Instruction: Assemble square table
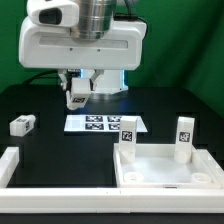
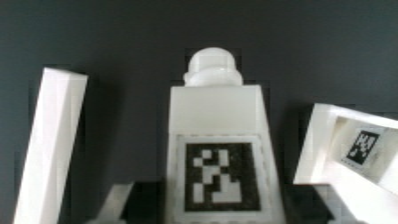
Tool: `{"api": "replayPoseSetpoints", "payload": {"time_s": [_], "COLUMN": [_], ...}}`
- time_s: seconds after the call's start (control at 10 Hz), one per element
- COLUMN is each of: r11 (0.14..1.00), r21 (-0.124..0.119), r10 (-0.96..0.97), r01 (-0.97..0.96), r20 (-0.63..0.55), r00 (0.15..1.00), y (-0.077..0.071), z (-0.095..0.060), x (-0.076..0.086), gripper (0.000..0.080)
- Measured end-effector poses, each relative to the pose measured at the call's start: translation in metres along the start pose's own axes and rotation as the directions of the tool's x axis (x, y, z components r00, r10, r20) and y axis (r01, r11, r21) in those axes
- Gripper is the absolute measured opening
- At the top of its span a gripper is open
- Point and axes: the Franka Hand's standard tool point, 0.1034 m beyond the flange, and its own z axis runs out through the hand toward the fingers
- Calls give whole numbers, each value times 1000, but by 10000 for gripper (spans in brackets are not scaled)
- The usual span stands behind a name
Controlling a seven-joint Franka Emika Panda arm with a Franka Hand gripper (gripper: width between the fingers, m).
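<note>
My gripper (image 1: 78, 98) hangs above the back of the black table, left of centre in the exterior view, shut on a white leg block (image 1: 78, 93). In the wrist view the leg block (image 2: 217, 120) fills the middle. Its tag faces the camera, its round peg points away, and it sits between the dark fingers (image 2: 146, 203) of the gripper (image 2: 222, 205). The square table top (image 1: 165, 170) lies at the exterior view's right. Two leg blocks stand on it, one (image 1: 127, 134) at its left corner and one (image 1: 184, 135) at its right. Another leg block (image 1: 22, 124) lies loose at the exterior view's left.
The marker board (image 1: 103, 124) lies flat in the middle, just below and right of the gripper. A long white rail (image 1: 90, 205) runs along the front, with an upturned end (image 1: 9, 165) at the left. A white bar (image 2: 54, 140) crosses the wrist view.
</note>
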Motion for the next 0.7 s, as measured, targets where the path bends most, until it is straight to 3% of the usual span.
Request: {"api": "replayPoseSetpoints", "payload": {"time_s": [0.1,0.2,0.3,0.4,0.6,0.7], "r11": [1000,999,998,992,976,971], "r21": [-9,-12,13,33,72,83], "r10": [0,35,67,129,219,236], "r01": [0,-37,-66,-125,-207,-222], "r20": [-40,-92,-146,-261,-388,-408], "r00": [999,995,987,957,895,882], "y": [0,-9,-26,-45,-94,-113], "z": [0,-7,-14,-25,-28,-23], "x": [1,14,30,56,93,102], "gripper": [289,289,289,289,289,289]}}
